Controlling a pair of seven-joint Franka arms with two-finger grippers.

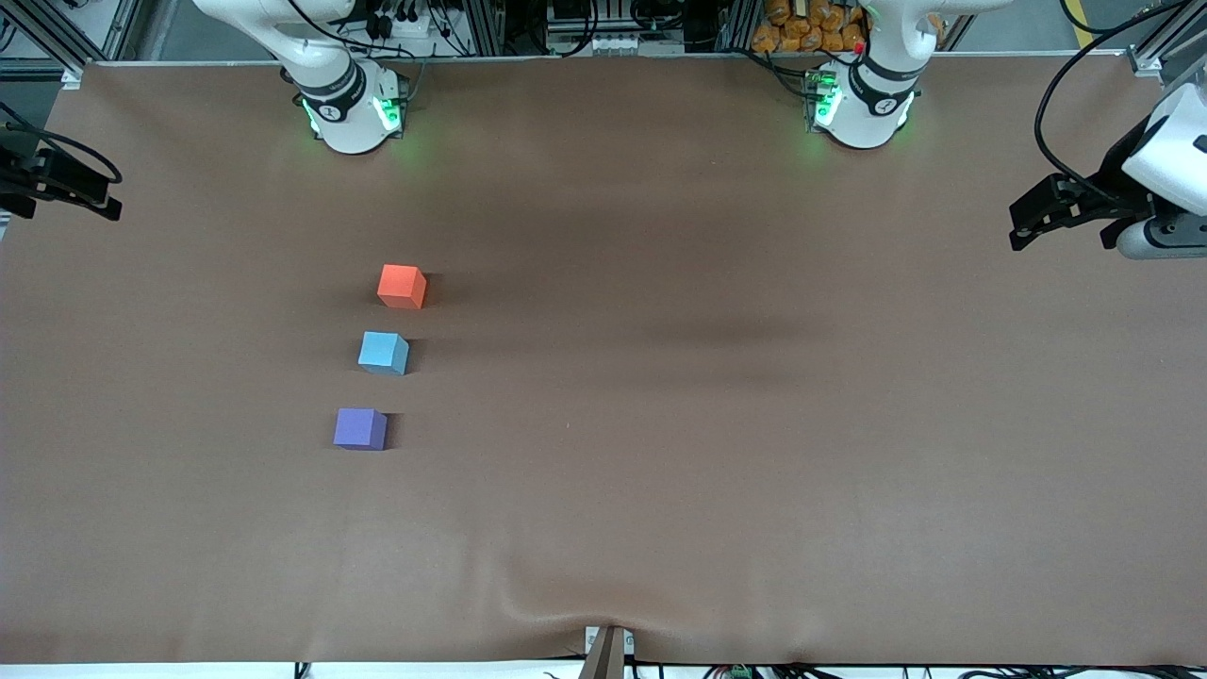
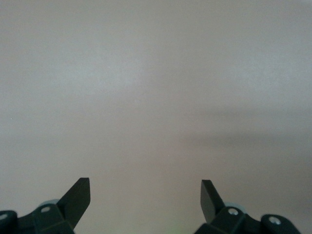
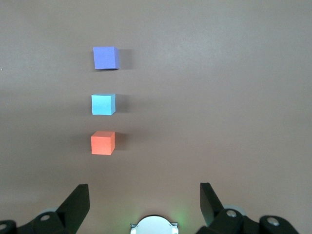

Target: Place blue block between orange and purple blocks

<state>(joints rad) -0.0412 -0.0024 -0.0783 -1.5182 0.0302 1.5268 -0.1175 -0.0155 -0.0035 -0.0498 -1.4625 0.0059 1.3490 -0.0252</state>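
Three cubes are sitting in a slanted column left of centre in the front view, on the brown tabletop (image 1: 717,453). The blue block (image 1: 383,353) is lying between the orange block (image 1: 402,286), higher in the frame, and the purple block (image 1: 359,428), lower in the frame, with gaps separating all three. Nothing is holding them.

The left claw (image 2: 145,192) is hovering over bare tabletop, its fingers spread wide and holding nothing; at the front view's right edge it is partly cut off. The right claw (image 3: 144,195) is hanging high above the cubes, likewise released and empty; the front view is cutting it off at the left.
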